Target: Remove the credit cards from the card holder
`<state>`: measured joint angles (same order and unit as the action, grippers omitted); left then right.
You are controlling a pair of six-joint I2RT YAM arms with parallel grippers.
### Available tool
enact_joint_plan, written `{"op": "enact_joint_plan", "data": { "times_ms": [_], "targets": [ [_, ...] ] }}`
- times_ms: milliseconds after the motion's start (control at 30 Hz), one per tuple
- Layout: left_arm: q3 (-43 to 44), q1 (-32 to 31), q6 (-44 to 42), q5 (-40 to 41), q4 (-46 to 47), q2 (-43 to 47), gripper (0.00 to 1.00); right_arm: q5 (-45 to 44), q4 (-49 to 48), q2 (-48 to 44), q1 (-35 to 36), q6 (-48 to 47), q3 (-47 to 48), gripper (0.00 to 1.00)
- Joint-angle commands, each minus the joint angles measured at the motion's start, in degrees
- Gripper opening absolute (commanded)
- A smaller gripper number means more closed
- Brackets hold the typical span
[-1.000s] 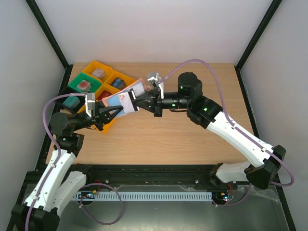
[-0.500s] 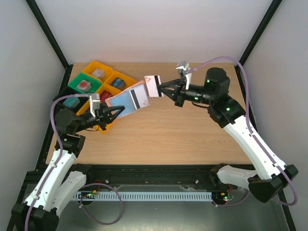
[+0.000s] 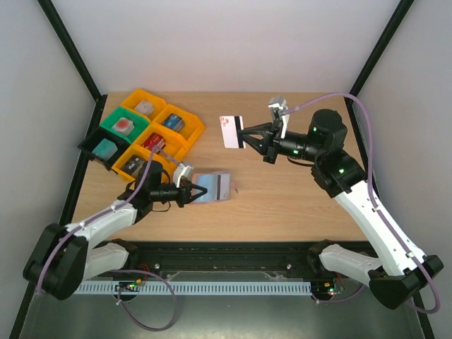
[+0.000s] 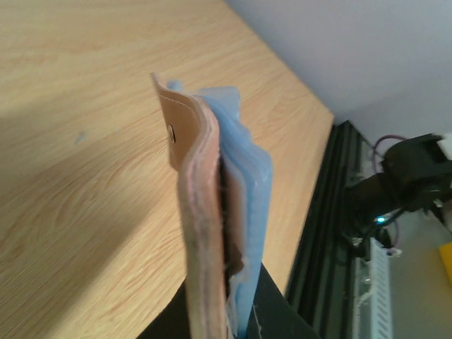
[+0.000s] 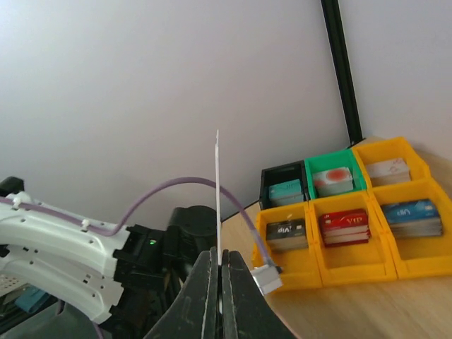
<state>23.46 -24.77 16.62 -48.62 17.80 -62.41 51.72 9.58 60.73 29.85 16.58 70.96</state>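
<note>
The left pincer (image 3: 192, 192) is closed tight on one end of the card holder (image 3: 212, 188), low over the near-left part of the worktop (image 3: 282, 198); whether the holder touches the wood I cannot tell. The holder's long axis runs left to right, its free end pointing right, away from the pincer. In the left wrist view it shows edge-on: the tan leather side, with its small dark dot, faces the worktop, and the light blue credit cards (image 4: 251, 191) sit against its other side, reaching slightly past the leather's end. The right pincer (image 3: 245, 134) is clamped shut on one long edge of a white card (image 3: 229, 131), raised over the far middle of the worktop, well apart from the holder. Its broad face is turned up, a dark stripe lies next to the fingers, and its long axis runs roughly front to back. A cluster of yellow, green and black trays (image 3: 194, 128) with small stacks inside stands at the far left corner, left of the white card and beyond the left arm.
</note>
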Motion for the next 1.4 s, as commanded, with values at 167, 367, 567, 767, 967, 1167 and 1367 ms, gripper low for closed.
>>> {"op": "enact_joint_plan", "data": {
  "times_ms": [167, 367, 567, 767, 967, 1167, 1367],
  "targets": [
    [-0.9, -0.6, -4.6, 18.1, 2.4, -9.1, 0.42, -0.3, -4.0, -3.8, -0.1, 4.0, -3.9, 0.02],
    [-0.1, 0.1, -5.4, 27.2, -3.9, -2.4, 0.69, -0.1, -4.0, -3.6, -0.1, 4.0, -3.4, 0.02],
    [4.7, 0.6, -11.4, 18.6, -11.3, 12.2, 0.86, 2.3, -3.7, -2.0, -0.1, 3.6, -2.6, 0.02],
    [12.9, 0.7, -13.4, -1.1, -2.4, 22.1, 0.86, 5.2, -7.0, -1.1, 1.8, 3.4, -2.9, 0.02],
    [23.6, -1.9, 2.5, -6.4, 6.8, 14.8, 0.85, 5.4, -8.9, 2.7, 9.7, 2.4, -1.2, 0.02],
    [25.1, -6.2, 3.9, -4.1, 7.5, 13.4, 0.57, 3.7, -10.7, 4.1, 12.6, 2.4, -0.1, 0.02],
    [25.9, -7.6, 2.6, -0.4, 7.6, 13.3, 0.02, 3.5, -8.6, 4.9, 13.3, 0.6, 1.3, 0.02]
  ]
}}
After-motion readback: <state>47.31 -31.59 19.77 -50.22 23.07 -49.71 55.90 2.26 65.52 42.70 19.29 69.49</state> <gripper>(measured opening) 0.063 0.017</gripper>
